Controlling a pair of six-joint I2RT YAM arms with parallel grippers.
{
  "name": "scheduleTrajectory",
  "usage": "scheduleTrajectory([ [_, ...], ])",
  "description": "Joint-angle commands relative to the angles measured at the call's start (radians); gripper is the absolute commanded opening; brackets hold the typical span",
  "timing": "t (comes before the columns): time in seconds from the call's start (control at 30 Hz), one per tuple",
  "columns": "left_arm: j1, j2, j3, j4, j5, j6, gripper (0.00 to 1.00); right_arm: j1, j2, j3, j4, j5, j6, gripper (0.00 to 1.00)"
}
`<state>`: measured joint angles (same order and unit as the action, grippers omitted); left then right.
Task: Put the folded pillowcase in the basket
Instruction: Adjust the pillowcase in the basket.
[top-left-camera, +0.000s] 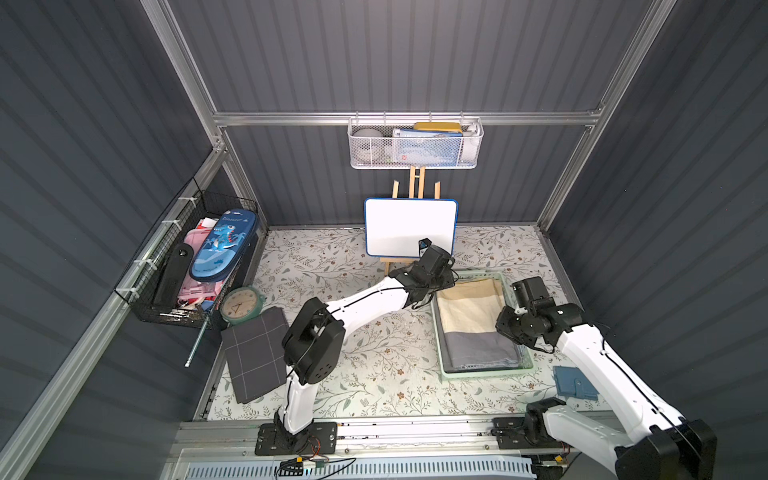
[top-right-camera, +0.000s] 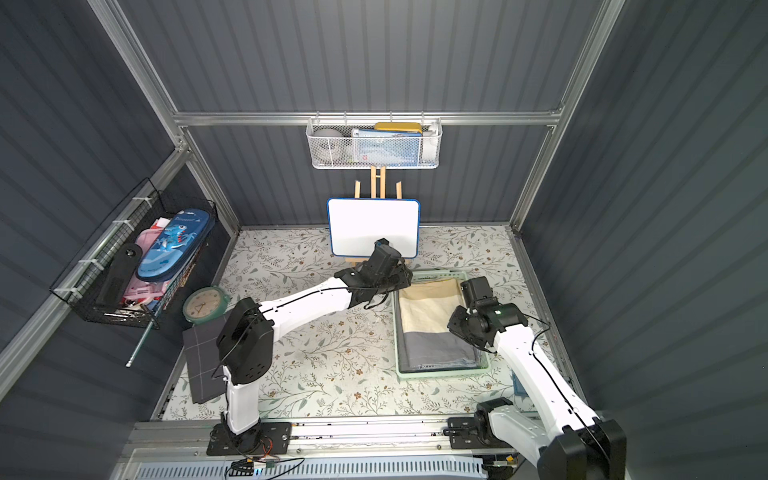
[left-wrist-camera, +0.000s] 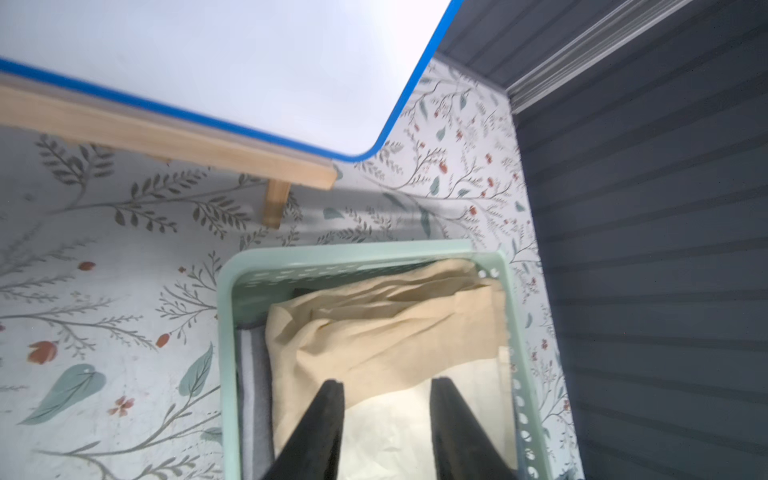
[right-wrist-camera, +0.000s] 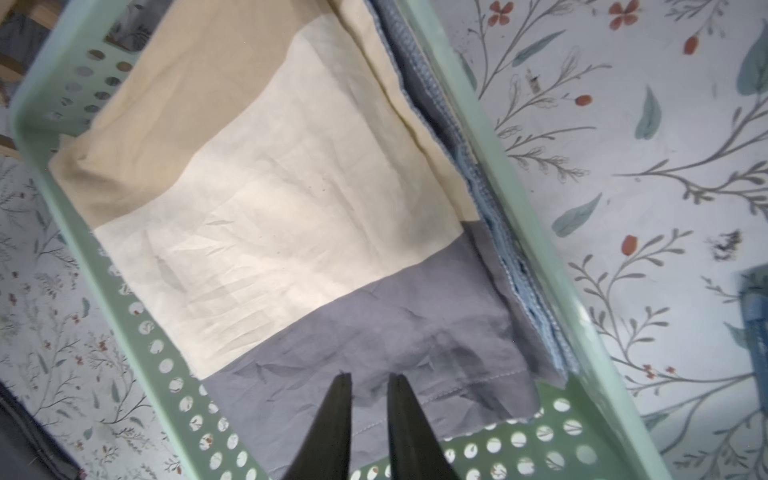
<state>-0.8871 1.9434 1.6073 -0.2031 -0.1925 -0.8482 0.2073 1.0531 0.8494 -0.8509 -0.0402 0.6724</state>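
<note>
Folded pillowcase (right-wrist-camera: 270, 208) in basket (left-wrist-camera: 332, 251), under left pincer (left-wrist-camera: 386, 384), right pincer (right-wrist-camera: 370, 378), both parted, empty

The folded pillowcase (top-left-camera: 469, 307) is laid in the basket (top-left-camera: 486, 374): far end under the left gripper (left-wrist-camera: 387, 384), near end under the right gripper (right-wrist-camera: 370, 378). A board (top-left-camera: 409, 226) is stood beyond the left gripper.

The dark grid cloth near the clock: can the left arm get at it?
Probably yes: the cloth lies flat on the left side, nothing on it; the left gripper, over the basket, is open and empty.
</note>
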Motion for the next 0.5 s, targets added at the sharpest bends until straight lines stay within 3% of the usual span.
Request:
scheduleTrajectory([
  [0.0,0.002,-0.078,-0.054,-0.081,-0.101,-0.053,0.47,0.018,0.027,0.009,0.011,-0.062,-0.018,0.27],
  [0.13,0.037,-0.133,-0.142,-0.229,-0.182,-0.262,0.74,0.081,0.044,0.024,0.061,-0.075,-0.011,0.33],
  [0.17,0.043,-0.145,-0.163,-0.251,-0.188,-0.293,0.77,0.108,0.049,0.030,0.078,-0.071,-0.012,0.34],
  [0.3,0.061,-0.206,-0.216,-0.339,-0.236,-0.376,0.77,0.263,0.117,0.098,0.129,-0.061,-0.033,0.43],
  [0.47,0.056,-0.398,-0.206,-0.328,-0.332,-0.326,0.76,0.454,0.251,0.158,0.284,-0.177,-0.026,0.49],
])
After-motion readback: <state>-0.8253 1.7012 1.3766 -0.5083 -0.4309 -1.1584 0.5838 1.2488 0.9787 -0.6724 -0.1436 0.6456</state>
